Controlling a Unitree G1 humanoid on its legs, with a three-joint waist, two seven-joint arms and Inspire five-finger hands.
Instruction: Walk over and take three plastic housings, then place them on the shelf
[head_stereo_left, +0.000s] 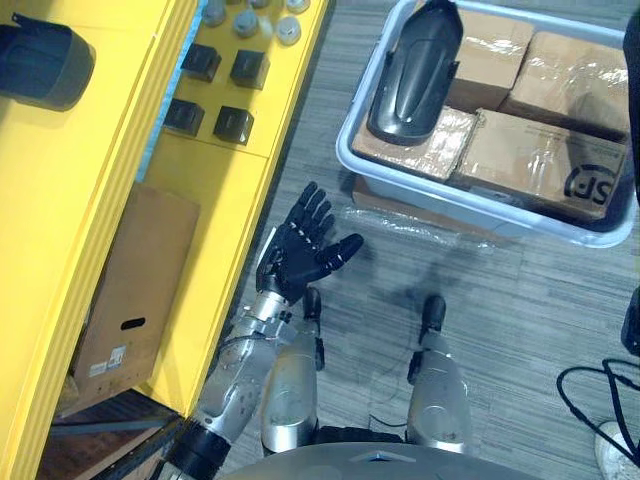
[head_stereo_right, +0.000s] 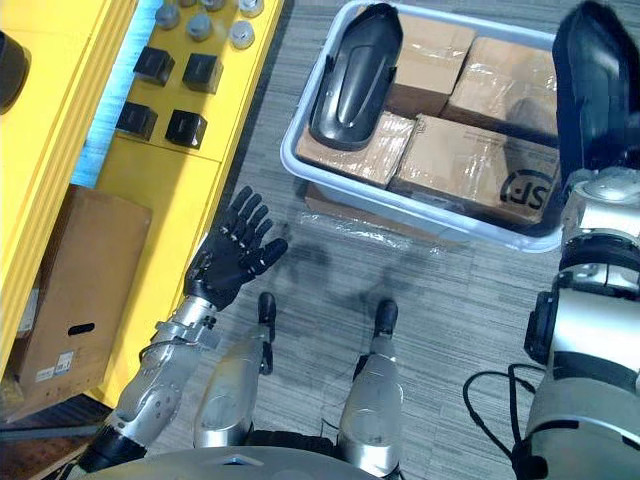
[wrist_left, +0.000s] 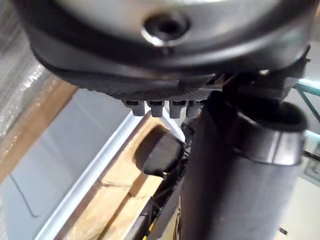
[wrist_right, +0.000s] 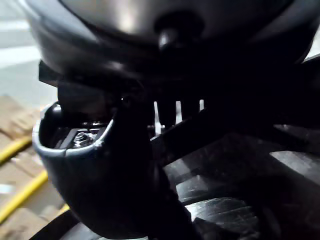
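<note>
Beside yellow shelf (head_stereo_left: 240, 200), L robot hand (head_stereo_left: 298, 252) palm facing inward, fingers spread wide; R robot hand (wrist_right: 175, 70), raised, grips plastic housing (head_stereo_right: 598, 80).

Yellow shelf (head_stereo_left: 100, 200) bearing black blocks (head_stereo_left: 233, 124); glossy black housing (head_stereo_left: 415, 70) in pale blue-grey bin (head_stereo_left: 400, 180); brown cardboard boxes (head_stereo_left: 530, 150) with black print; grey, streaked wood-grain floor (head_stereo_left: 500, 300); black left hand (head_stereo_left: 300, 250).

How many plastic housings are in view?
2 sure: one housing lying on the boxes in the grey bin, another upright at the right arm's end. A dark shape on the yellow shelf may be a third.
</note>
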